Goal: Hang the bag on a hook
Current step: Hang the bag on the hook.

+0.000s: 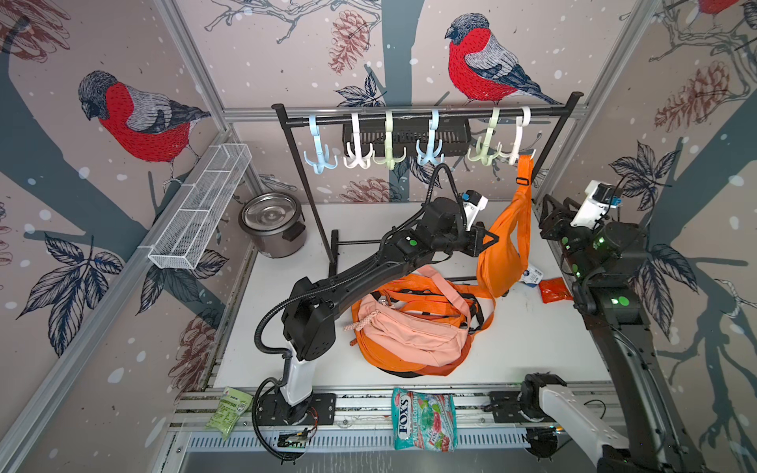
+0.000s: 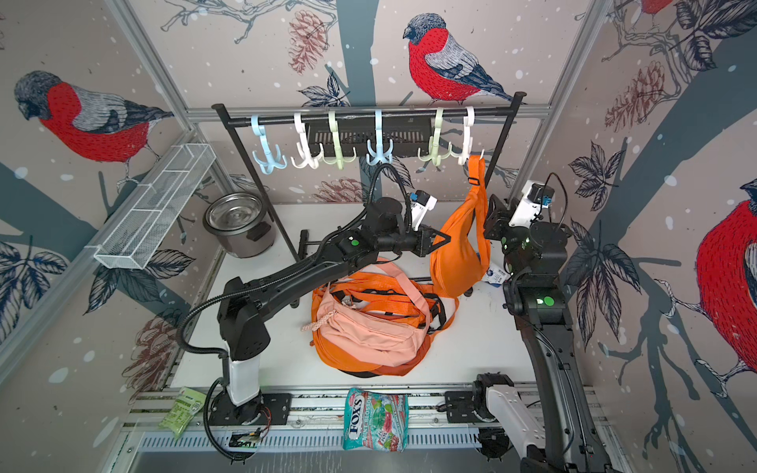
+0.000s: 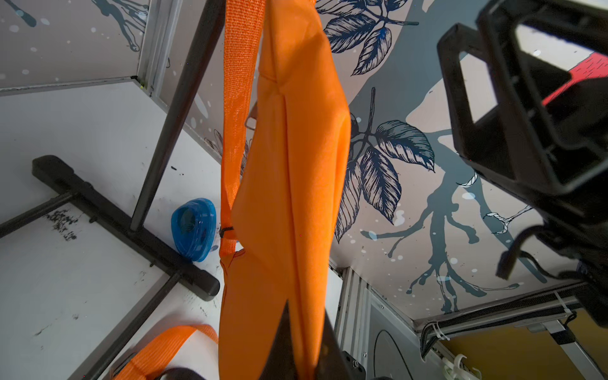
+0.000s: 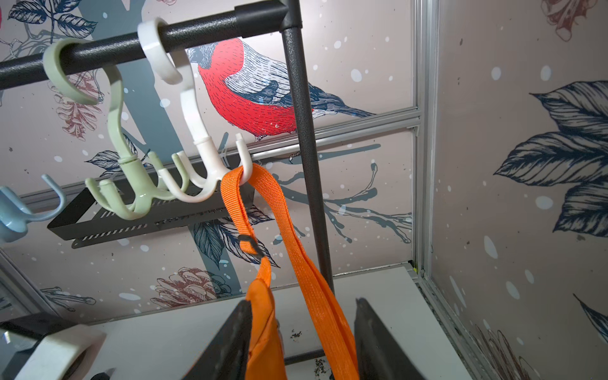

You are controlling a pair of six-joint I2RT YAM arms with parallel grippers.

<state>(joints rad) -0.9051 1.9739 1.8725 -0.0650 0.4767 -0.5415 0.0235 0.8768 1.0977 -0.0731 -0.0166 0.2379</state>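
Left gripper [image 1: 490, 241]: jaws closed on a fold of the orange bag [image 1: 502, 250], low on its body. Right gripper [image 4: 302, 306]: jaws apart, standing either side of the bag's top end and its strap [image 4: 289, 230]. Neither side touches the fabric or the strap.

Bag hangs by the strap, which is looped over an outer prong of the white hook [image 4: 210, 158]. That is the last hook at the right end of the black rail [image 1: 409, 116], just beside the upright post [image 4: 306, 148]. Cannot tell whether the bag's bottom clears the white table [image 1: 532, 348].

Pale green hook [image 4: 125, 158] is next along the rail. On the table, near the hanging bag: peach bag [image 1: 409, 327] lying on a heap of orange straps. Red packet [image 1: 553, 289] just beside the right arm. Steel pot [image 1: 272, 225] at the far left corner.
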